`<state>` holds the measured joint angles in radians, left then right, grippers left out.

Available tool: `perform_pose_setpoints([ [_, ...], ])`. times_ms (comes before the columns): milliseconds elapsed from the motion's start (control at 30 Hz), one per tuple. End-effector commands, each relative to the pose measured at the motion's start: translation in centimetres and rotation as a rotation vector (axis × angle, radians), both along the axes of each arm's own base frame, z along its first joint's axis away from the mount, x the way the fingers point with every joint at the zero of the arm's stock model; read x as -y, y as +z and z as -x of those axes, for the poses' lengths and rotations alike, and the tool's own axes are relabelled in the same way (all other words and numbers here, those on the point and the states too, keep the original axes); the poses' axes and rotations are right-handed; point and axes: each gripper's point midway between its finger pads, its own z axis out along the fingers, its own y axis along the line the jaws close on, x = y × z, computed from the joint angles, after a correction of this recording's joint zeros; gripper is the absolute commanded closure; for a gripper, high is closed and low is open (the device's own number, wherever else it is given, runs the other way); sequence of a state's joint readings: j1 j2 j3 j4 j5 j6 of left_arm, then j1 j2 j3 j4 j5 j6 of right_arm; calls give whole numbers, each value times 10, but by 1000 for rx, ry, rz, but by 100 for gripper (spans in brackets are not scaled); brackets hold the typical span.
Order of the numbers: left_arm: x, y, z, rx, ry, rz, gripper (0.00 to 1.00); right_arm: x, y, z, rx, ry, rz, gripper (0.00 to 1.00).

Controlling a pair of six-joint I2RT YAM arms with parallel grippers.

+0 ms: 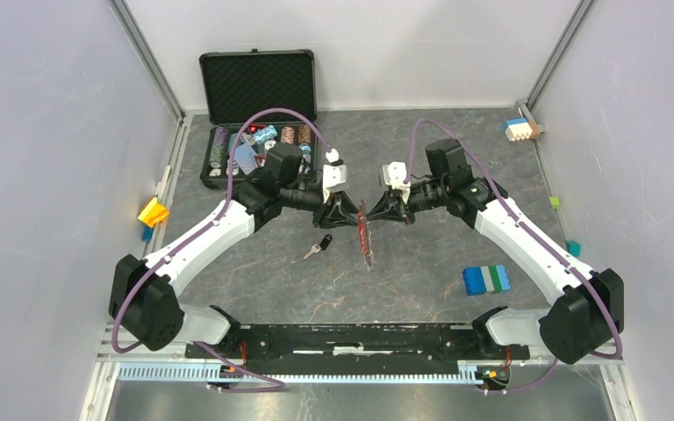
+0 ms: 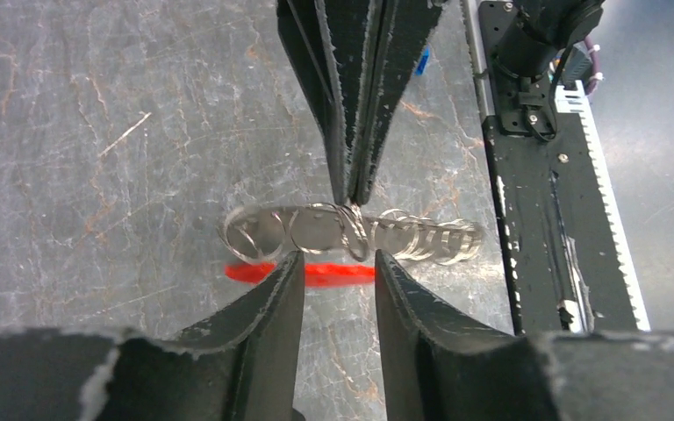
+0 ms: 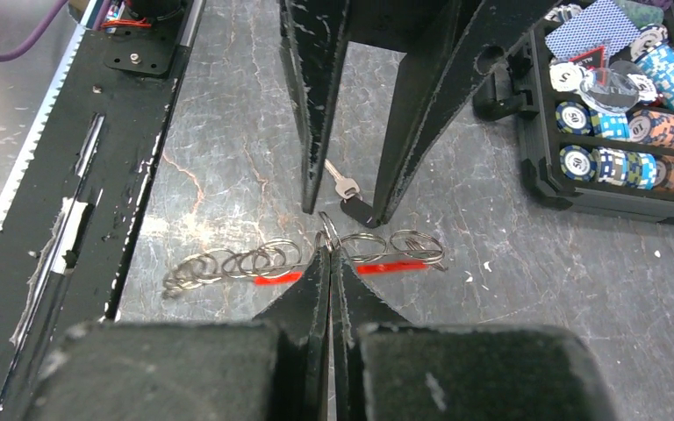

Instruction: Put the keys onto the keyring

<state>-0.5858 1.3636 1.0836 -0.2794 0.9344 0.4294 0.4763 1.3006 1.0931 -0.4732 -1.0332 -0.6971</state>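
Keyring (image 1: 366, 232) hangs in the air above the counter (image 1: 421, 254), one ring pinched in the right jaws, closed tight, seemingly to steady it, while the left jaws straddle the chain slightly parted, holding nothing, the key (image 1: 320, 246) lying just left.

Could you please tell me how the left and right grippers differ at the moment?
The left gripper has its jaws apart; the right gripper has them closed. The left holds nothing, while the right pinches a ring of the keyring. The key lies on the left gripper's side. Both meet nearly level over the keyring.
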Motion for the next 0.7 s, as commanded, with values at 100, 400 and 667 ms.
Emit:
perform_pose_setpoints([
  [100, 11, 5, -13, 52, 34, 23, 67, -2, 9, 11, 24, 52, -35, 100],
  [400, 16, -7, -20, 25, 69, 6, 89, -1, 9, 12, 31, 53, -36, 100],
  [667, 8, -11, -36, 55, 175, -33, 98, 3, 13, -1, 87, -15, -8, 100],
])
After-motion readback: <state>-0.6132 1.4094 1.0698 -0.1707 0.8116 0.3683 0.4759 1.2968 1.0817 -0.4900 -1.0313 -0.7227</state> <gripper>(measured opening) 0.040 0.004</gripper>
